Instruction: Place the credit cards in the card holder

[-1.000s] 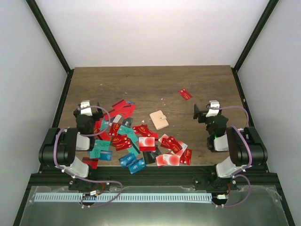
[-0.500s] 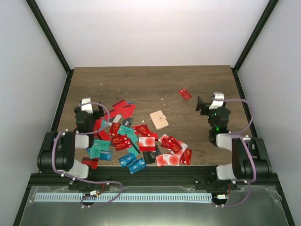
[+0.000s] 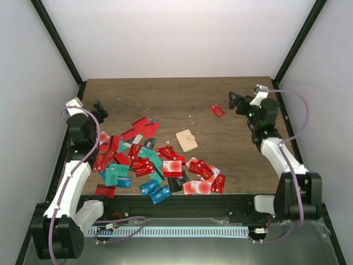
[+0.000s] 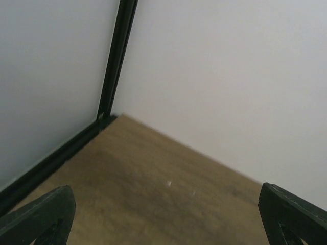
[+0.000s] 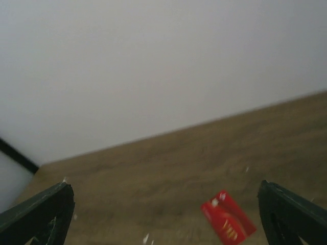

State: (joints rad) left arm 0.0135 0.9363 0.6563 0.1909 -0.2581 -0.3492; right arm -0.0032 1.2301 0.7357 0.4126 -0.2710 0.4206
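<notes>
Several credit cards (image 3: 144, 161), mostly red with some teal, blue and white ones, lie scattered over the near left and middle of the table. One red card (image 3: 217, 110) lies alone at the far right and also shows in the right wrist view (image 5: 227, 220). The beige card holder (image 3: 186, 140) lies shut, right of the pile. My left gripper (image 3: 99, 108) hangs open at the far left, beyond the pile; its wrist view (image 4: 163, 224) shows bare wood, white walls and a black post. My right gripper (image 3: 234, 101) is open, just right of the lone red card (image 5: 163, 224).
Black frame posts (image 3: 55, 41) and white walls enclose the wooden table (image 3: 176, 96). A black rail (image 4: 51, 158) runs along the table's left edge, close to my left gripper.
Both arms have risen from their folded pose near the front edge and reached outward and farther back, the left toward the left wall, the right toward the lone red card. Both grippers stay open.
</notes>
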